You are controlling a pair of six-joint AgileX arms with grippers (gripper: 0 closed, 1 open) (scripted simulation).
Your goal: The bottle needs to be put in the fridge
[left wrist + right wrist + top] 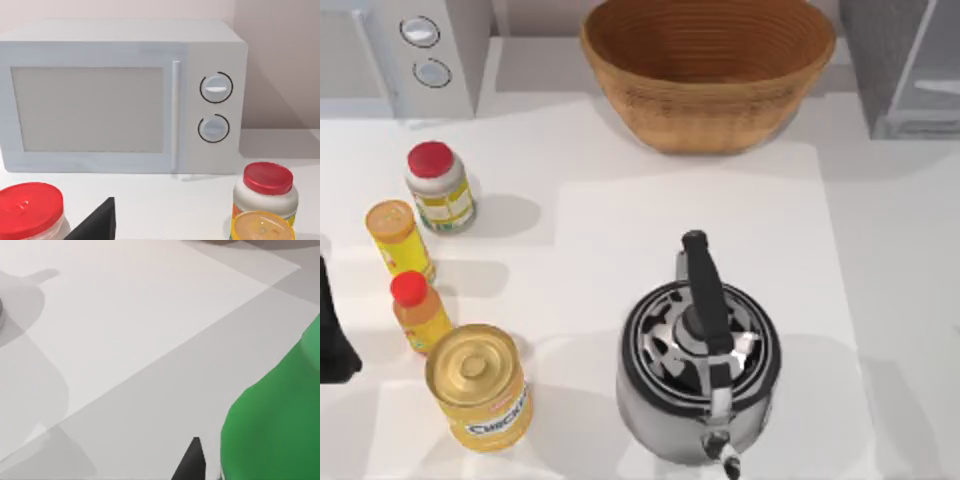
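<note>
A green rounded body, which I take for the bottle [280, 425], looms close in the right wrist view, above the pale table. A black tip of my right gripper [192, 462] shows just beside it; I cannot tell whether they touch. The fridge [910, 70], dark grey with a pale glassy panel, stands at the table's back right corner. My left gripper [334, 335] is a dark shape at the table's left edge, beside the row of jars; its black tip [97, 222] faces the white microwave [120, 95].
A steel kettle [700, 370] with a black handle stands front centre. A wicker basket [708, 65] sits at the back centre. The microwave [415, 55] is back left. At the left stand a red-capped jar [438, 188], two small orange bottles [418, 312] and a yellow can [480, 385].
</note>
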